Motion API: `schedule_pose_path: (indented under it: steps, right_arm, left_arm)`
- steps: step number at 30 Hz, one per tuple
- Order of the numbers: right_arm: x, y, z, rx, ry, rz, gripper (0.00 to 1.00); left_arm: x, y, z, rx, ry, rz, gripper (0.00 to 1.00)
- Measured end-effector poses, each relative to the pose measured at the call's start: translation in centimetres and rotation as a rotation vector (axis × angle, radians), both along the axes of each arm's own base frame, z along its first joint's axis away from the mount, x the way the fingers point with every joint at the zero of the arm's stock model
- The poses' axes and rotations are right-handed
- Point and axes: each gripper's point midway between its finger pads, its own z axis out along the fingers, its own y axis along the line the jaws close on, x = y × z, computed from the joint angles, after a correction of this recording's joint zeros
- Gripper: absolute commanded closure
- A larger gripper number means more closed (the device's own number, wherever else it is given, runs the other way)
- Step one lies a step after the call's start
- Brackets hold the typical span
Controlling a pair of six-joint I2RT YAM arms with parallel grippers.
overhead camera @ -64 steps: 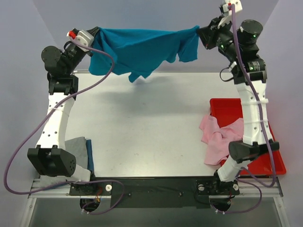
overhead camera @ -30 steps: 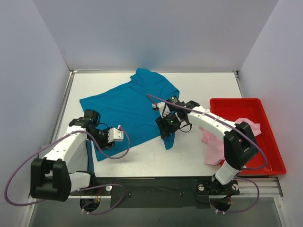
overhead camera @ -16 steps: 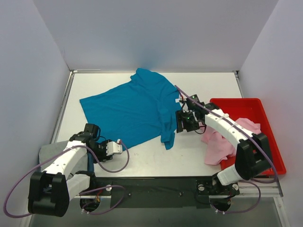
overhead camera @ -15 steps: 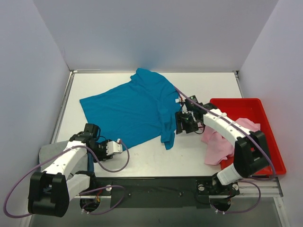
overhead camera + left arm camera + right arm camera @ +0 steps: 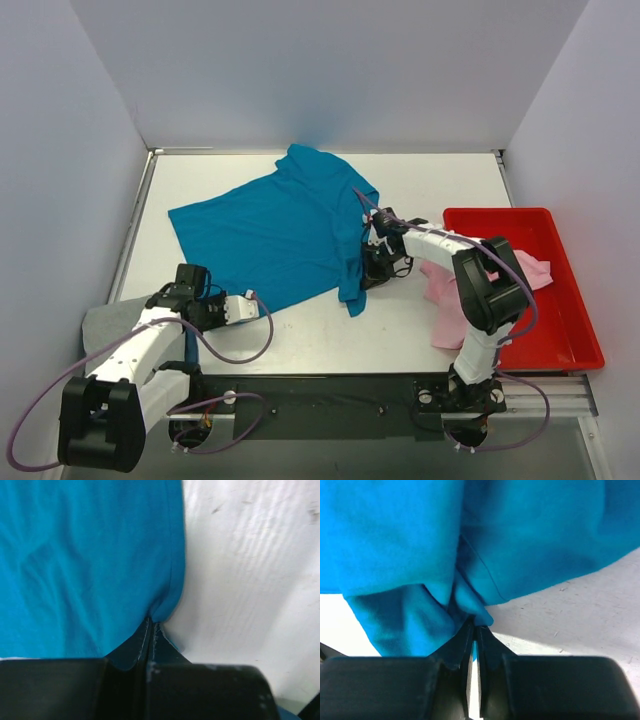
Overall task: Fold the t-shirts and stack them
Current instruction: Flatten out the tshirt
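Observation:
The teal-blue t-shirt (image 5: 270, 235) lies spread on the table, with its right side folded into a narrow bunch. My left gripper (image 5: 248, 306) is shut on the shirt's near-left hem; the left wrist view shows the jaws pinching the teal hem (image 5: 165, 605). My right gripper (image 5: 368, 270) is shut on the bunched right edge; the right wrist view shows teal cloth (image 5: 470, 605) between the jaws. The pale pink t-shirt (image 5: 452, 300) hangs crumpled over the red tray's left rim. The light grey t-shirt (image 5: 100, 322) lies at the near left under my left arm.
The red tray (image 5: 570, 225) stands at the right, close to my right arm. The white table (image 5: 300, 335) has walls at the back and on both sides. A dark blue strip (image 5: 187, 345) lies by the left arm's base.
The teal shirt, held up in the air by both grippers two seconds ago, now lies on the table. Since half a second ago my right gripper has moved left onto its right edge. The left gripper barely moved.

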Motion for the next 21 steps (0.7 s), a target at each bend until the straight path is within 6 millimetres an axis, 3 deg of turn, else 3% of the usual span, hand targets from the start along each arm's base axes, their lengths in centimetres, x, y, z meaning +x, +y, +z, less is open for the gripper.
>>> schedule_pose_path:
  steps: [4,7,11,14,21]
  right_arm:
    - [0.1,-0.6,0.0,0.018,0.014,-0.051,1.00]
    - [-0.6,-3.5,0.6,-0.043,0.014,-0.110,1.00]
    - [-2.3,-6.3,4.2,-0.087,-0.039,-0.159,1.00]
    - [-4.5,-6.9,6.2,-0.074,-0.061,-0.166,1.00]
    - [-12.5,-9.0,5.1,-0.132,0.131,-0.192,1.00]
  left_arm:
    - [1.4,1.3,0.5,0.036,-0.058,0.063,1.00]
    - [2.0,1.9,1.4,0.047,-0.071,0.090,1.00]
    - [2.2,2.0,2.4,0.048,-0.092,0.081,1.00]
    - [1.5,2.1,2.5,0.055,-0.084,0.071,1.00]
    - [-0.9,2.4,3.2,0.075,-0.065,0.033,1.00]
